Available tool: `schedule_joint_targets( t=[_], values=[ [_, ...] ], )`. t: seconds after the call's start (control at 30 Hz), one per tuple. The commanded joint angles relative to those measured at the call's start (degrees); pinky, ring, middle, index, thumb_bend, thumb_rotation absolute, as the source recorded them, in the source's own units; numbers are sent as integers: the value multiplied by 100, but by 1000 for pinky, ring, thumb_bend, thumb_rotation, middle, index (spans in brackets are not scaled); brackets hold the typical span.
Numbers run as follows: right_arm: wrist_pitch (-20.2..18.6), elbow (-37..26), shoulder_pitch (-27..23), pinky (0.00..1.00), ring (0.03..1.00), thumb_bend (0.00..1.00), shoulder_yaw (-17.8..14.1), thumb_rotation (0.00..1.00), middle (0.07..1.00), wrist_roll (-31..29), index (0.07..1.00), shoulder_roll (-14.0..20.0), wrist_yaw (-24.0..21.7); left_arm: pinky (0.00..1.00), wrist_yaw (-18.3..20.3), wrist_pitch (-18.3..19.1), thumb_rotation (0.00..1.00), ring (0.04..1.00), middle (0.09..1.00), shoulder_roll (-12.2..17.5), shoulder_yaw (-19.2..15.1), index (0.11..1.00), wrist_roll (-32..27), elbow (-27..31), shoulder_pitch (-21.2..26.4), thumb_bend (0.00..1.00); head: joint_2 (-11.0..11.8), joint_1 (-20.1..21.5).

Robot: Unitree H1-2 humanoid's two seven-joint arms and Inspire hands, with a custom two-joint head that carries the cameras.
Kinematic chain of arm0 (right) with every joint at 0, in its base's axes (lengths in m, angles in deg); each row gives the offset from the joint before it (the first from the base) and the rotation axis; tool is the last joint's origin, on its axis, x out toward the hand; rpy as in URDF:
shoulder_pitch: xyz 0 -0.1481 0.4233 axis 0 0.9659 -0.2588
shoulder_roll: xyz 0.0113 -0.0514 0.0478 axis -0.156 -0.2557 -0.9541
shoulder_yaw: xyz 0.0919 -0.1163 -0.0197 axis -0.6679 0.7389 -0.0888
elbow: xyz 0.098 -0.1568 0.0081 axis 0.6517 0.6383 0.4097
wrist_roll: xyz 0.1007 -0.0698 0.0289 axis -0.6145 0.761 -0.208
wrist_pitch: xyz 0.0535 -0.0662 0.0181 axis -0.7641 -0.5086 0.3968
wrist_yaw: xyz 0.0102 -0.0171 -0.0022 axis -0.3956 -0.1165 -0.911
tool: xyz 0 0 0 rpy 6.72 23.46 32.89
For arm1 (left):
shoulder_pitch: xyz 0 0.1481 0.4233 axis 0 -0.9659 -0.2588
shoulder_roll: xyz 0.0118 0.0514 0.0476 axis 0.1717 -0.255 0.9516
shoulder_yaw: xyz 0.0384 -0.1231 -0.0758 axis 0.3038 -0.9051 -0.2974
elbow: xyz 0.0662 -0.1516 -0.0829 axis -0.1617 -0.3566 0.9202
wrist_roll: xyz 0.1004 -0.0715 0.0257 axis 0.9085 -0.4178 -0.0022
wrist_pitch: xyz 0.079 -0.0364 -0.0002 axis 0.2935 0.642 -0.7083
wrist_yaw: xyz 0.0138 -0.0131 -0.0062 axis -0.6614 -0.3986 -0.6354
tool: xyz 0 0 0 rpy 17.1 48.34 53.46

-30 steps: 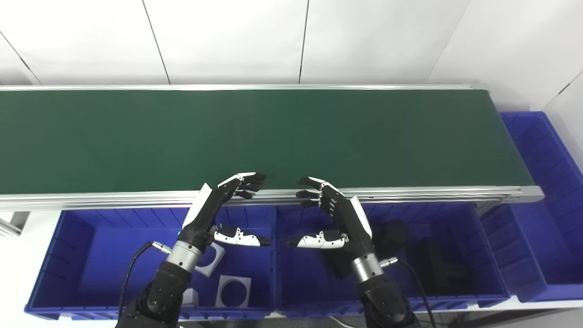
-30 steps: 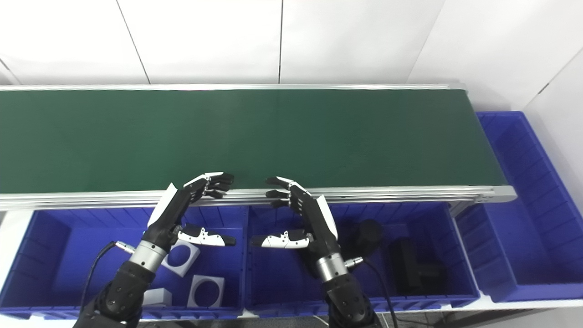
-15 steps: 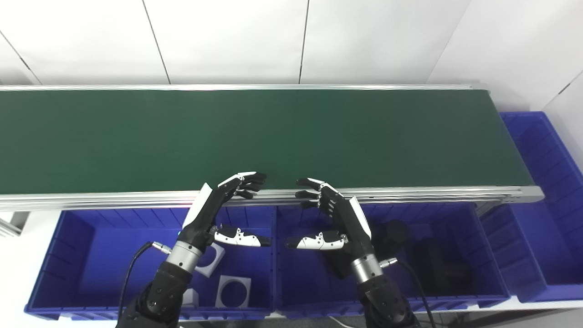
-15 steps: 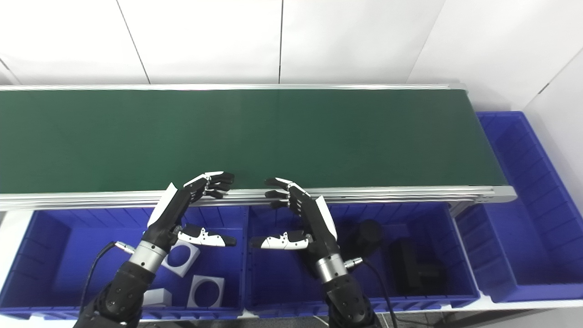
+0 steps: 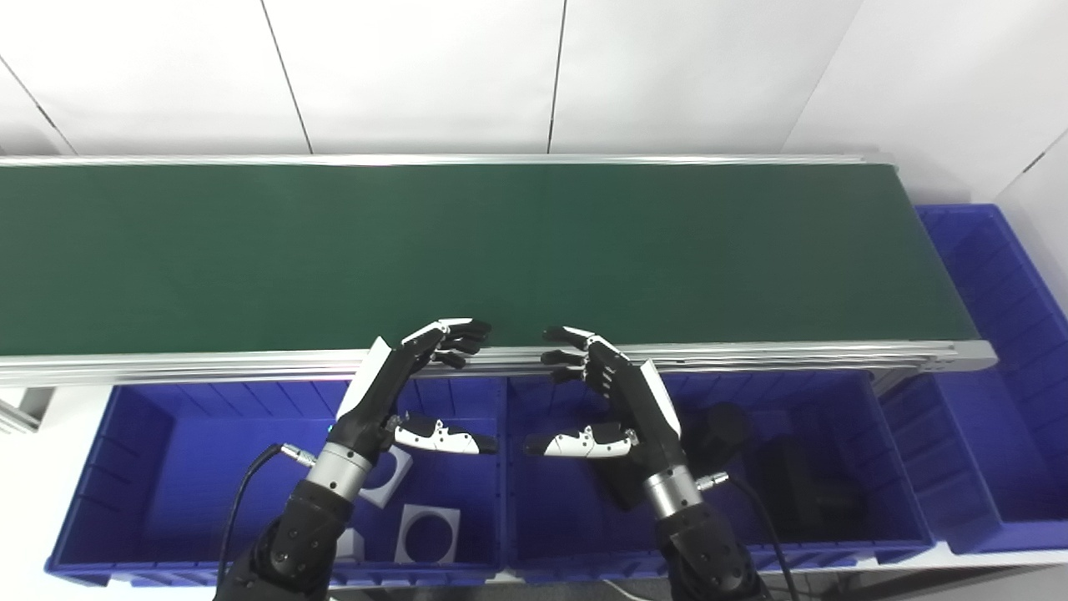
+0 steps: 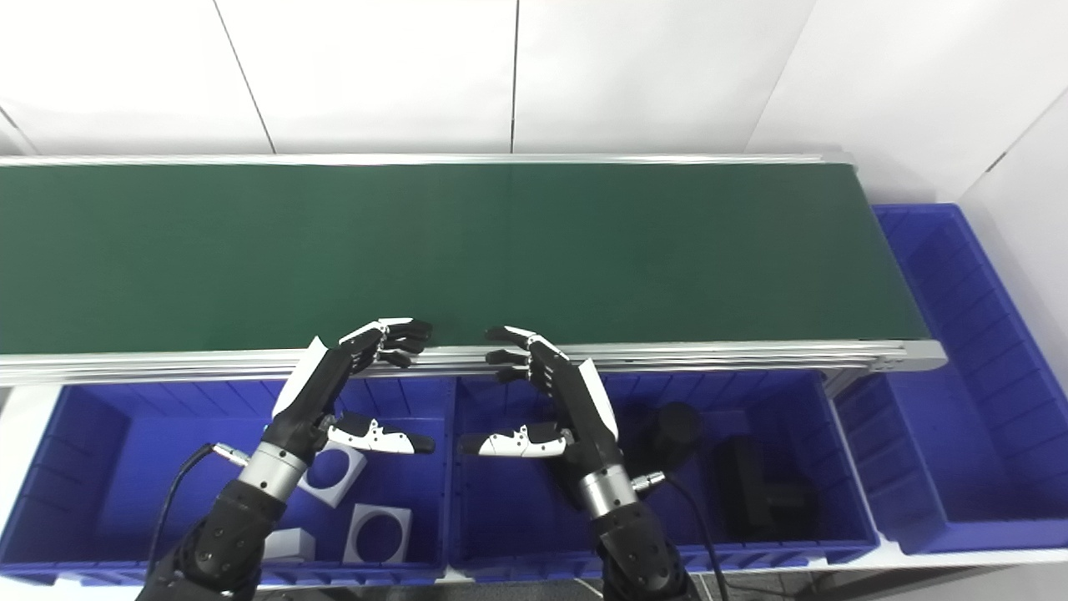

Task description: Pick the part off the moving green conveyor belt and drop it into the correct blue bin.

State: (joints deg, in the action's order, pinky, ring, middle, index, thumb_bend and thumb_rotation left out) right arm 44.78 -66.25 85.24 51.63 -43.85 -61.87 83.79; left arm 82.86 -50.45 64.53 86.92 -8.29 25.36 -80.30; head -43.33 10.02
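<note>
No legible writing or labels anywhere. Green conveyor belt (image 5: 517, 250) in aluminium frame, bare of any part, backed by white panelled wall (image 5: 417, 75). Left blue bin (image 5: 125, 467) holding white square parts with round holes (image 5: 427, 532); right blue bin (image 5: 884, 467) holding black parts (image 5: 801, 492); third blue bin (image 5: 1001, 351) past belt end. Left hand (image 5: 392, 392) and right hand (image 5: 622, 401) poised over bins at belt's near edge, fingers (image 5: 455, 334) spread, grasping nothing.
</note>
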Motion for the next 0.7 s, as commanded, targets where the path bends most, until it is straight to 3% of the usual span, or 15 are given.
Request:
schedule_joint_targets(
  t=[0.0, 0.67],
  values=[
    [61, -165, -50, 642, 731, 832, -17, 38, 831, -46, 750, -39, -4, 640, -68, -212, 0, 713, 753, 38, 3, 744, -74, 84, 88, 908, -6, -4],
    [73, -133, -75, 635, 727, 840, -31, 47, 826, -54, 748, -33, -16, 640, -100, -212, 0, 713, 753, 68, 75, 744, -144, 14, 111, 914, 6, -43]
  ],
)
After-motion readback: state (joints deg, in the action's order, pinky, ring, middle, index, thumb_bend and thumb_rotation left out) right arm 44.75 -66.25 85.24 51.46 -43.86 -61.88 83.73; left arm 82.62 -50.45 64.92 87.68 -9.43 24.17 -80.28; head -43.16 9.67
